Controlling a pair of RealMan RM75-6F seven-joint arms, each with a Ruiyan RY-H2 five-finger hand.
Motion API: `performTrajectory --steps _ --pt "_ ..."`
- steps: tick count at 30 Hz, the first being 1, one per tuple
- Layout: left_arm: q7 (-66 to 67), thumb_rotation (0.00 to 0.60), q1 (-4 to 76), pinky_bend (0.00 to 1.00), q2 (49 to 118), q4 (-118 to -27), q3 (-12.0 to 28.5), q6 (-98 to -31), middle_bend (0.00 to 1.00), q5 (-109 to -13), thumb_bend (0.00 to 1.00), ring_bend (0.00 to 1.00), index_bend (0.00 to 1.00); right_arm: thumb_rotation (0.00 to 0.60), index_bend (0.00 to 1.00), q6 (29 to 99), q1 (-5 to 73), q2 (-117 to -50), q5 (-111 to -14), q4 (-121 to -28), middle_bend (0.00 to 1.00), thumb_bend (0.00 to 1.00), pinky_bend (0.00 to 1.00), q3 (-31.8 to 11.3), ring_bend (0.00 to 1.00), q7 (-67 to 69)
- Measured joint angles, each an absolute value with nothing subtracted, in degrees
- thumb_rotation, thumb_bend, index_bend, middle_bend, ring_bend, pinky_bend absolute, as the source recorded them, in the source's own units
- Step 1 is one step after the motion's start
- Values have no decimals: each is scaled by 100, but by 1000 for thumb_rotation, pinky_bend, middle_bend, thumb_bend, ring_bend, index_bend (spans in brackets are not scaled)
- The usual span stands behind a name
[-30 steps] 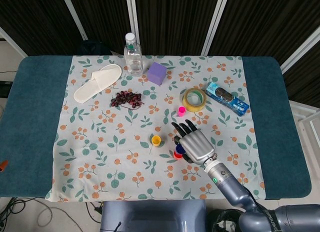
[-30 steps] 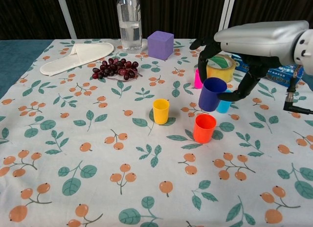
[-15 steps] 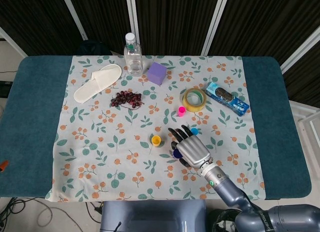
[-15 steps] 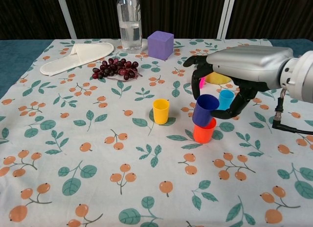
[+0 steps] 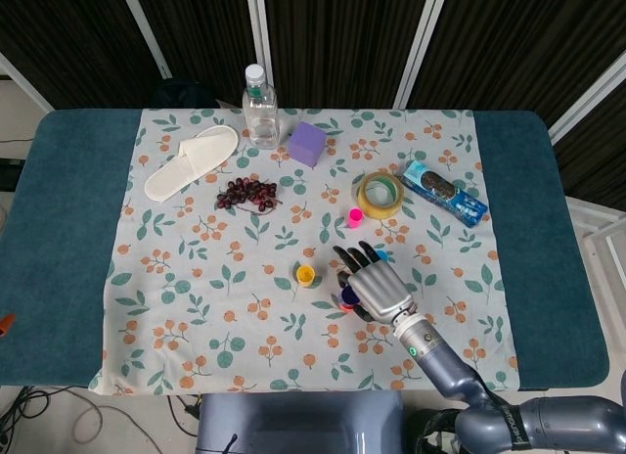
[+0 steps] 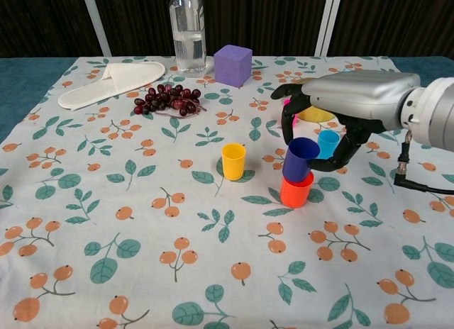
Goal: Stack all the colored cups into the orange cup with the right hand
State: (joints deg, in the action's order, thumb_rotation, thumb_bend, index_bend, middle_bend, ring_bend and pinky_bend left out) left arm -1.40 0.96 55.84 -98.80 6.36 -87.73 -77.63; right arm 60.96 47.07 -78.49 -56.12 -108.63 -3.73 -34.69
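Note:
The orange cup (image 6: 295,192) stands upright on the floral cloth right of centre. A dark blue cup (image 6: 300,159) sits with its base inside it, leaning slightly. My right hand (image 6: 347,106) hovers over the pair and holds the blue cup between thumb and fingers (image 6: 287,127). From the head view the right hand (image 5: 375,286) covers part of both cups; most of the dark blue cup's top and a sliver of the orange cup show. A yellow cup (image 6: 233,161) stands to the left. A light blue cup (image 6: 328,142) and a pink cup (image 5: 355,216) stand behind the hand. My left hand is out of sight.
A yellow tape roll (image 5: 380,194) and a blue snack packet (image 5: 444,193) lie at the right rear. A purple block (image 6: 233,64), water bottle (image 6: 188,25), grapes (image 6: 167,99) and white slipper (image 6: 110,83) line the far side.
My right hand carried the dark blue cup down from mid-air and set its base into the orange cup. The other cups stayed put.

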Motion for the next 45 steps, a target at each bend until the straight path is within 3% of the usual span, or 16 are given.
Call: performTrajectory --steps 29,31,37,45 --pt "-119 600 90 781 5583 -9895 636 -8786 974 -7760 115 878 364 600 459 5835 4658 -8010 -5569 -10557 0 393 38 -403 112 -3279" --pt "-125 600 88 781 5579 -9895 637 -8788 974 -7757 115 878 365 600 432 5828 4665 -8029 -5552 -10525 0 393 38 -404 112 -3305" --pt "-130 600 87 781 5576 -9895 639 -8787 974 -7753 116 878 365 600 141 5787 4677 -7994 -5492 -10553 0 393 38 -388 112 -3368" --pt "-172 600 70 781 5571 -9891 631 -8824 974 -7799 116 878 365 600 154 5788 4765 -7928 -5265 -10740 0 393 38 -423 112 -3596"
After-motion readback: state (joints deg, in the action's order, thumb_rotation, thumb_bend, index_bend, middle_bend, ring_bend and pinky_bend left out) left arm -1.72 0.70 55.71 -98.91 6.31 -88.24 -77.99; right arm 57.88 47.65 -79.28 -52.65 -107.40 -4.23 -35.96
